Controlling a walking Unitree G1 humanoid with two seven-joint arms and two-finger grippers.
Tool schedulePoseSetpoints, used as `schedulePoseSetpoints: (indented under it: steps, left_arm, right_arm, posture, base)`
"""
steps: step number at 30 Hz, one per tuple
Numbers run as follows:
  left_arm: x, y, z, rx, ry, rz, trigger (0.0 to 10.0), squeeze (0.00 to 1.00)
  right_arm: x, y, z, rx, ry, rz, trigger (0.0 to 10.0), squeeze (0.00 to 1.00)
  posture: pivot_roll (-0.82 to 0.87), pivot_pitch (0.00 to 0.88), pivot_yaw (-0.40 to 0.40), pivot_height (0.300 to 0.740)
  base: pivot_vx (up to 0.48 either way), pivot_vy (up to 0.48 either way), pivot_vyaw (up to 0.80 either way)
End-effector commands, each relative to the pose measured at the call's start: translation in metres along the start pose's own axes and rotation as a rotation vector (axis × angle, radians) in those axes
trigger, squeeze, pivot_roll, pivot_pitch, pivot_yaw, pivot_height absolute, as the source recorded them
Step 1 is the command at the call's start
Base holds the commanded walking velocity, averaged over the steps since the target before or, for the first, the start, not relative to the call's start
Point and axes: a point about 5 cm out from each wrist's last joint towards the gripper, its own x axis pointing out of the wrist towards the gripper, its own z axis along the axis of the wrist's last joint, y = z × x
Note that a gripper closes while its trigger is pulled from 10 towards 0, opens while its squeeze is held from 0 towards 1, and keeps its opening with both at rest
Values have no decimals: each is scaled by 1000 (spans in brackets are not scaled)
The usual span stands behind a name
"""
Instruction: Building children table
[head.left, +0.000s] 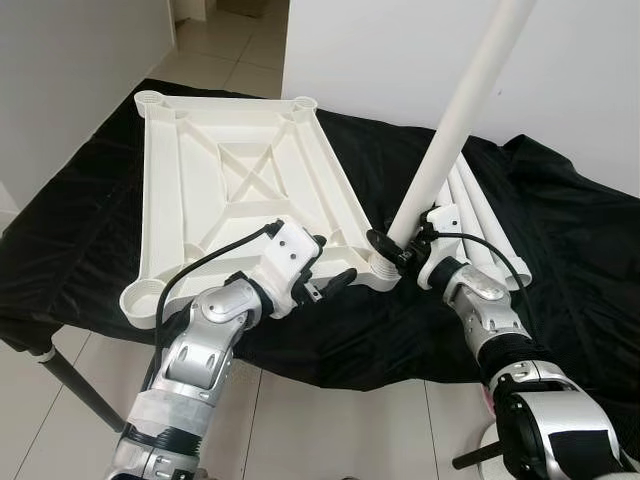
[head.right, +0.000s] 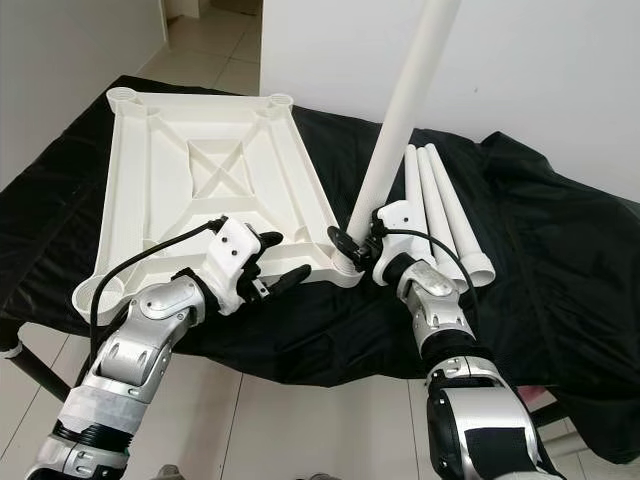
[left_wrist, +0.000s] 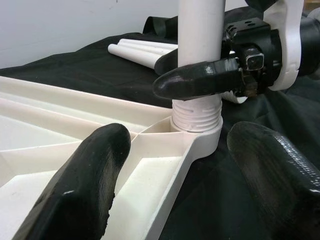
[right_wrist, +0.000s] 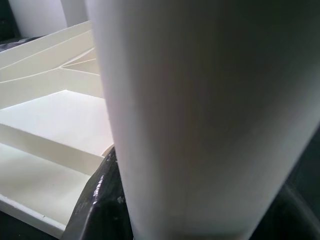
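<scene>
Your right gripper is clamped on the leg, seated upright in the tabletop corner socket. Leg axis leans slightly away. Your left gripper rests alongside, fingers apart.

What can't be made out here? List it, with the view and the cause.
- Top end of the upright leg: cut off by the upper edge in both eye views.
- Depth of the threads in the corner socket: the socket wall hides them, left wrist view.
- Right gripper fingertips: the leg blocks most of the right wrist view.
- Spare legs' near ends: partly behind the right arm.
</scene>
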Motion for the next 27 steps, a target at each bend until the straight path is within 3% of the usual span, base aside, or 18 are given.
schedulePoseSetpoints:
  steps: [1, 13, 14, 19, 20, 21, 22, 24, 25, 27]
  left_arm:
    - [0, 4, -3, -3, 14, 90, 10000, 0]
    - [-2, 7, -5, -13, 20, 104, 10000, 0]
    - [-3, 9, -5, -15, 21, 114, 10000, 0]
    - [-5, 10, -6, -17, 21, 121, 10000, 0]
    - [-5, 11, -6, -19, 21, 126, 10000, 0]
    - [-5, 11, -6, -19, 21, 126, 10000, 0]
    - [-5, 10, -7, -24, 22, 127, 10000, 0]
    - [-5, 10, -7, -24, 22, 127, 10000, 0]
    - [-5, 8, -7, -28, 22, 127, 10000, 0]
    - [-4, 6, -8, -34, 20, 124, 10000, 0]
  right_arm:
    - [-5, -5, -7, 27, 35, -65, 10000, 0]
    - [0, 3, -7, 78, -32, -232, 10000, 0]
    - [-1, 8, -9, 95, -37, -334, 10000, 0]
    - [-2, 12, -12, 114, -38, -417, 10000, 0]
    - [-3, 18, -15, 146, -42, -508, 10000, 0]
    - [-3, 18, -15, 146, -42, -508, 10000, 0]
    - [-3, 28, -16, 218, -71, -601, 10000, 0]
    - [-3, 28, -16, 218, -71, -601, 10000, 0]
    - [-4, 35, -17, 269, -90, -657, 10000, 0]
    - [-2, 44, -14, 255, -103, -650, 10000, 0]
  posture:
    - [106, 0, -139, 740]
    - [93, 0, -136, 740]
    - [91, 0, -137, 740]
    - [89, 0, -137, 740]
    - [88, 0, -139, 740]
    - [88, 0, -139, 740]
    - [89, 0, -144, 740]
    - [89, 0, -144, 740]
    - [85, 0, -143, 740]
    - [77, 0, -133, 740]
  base:
    - [0, 0, 0]
    - [0, 0, 0]
    - [0, 0, 0]
    - [0, 0, 0]
    - [0, 0, 0]
    - [0, 0, 0]
    - [0, 0, 0]
    - [0, 0, 0]
    - [0, 0, 0]
    - [0, 0, 0]
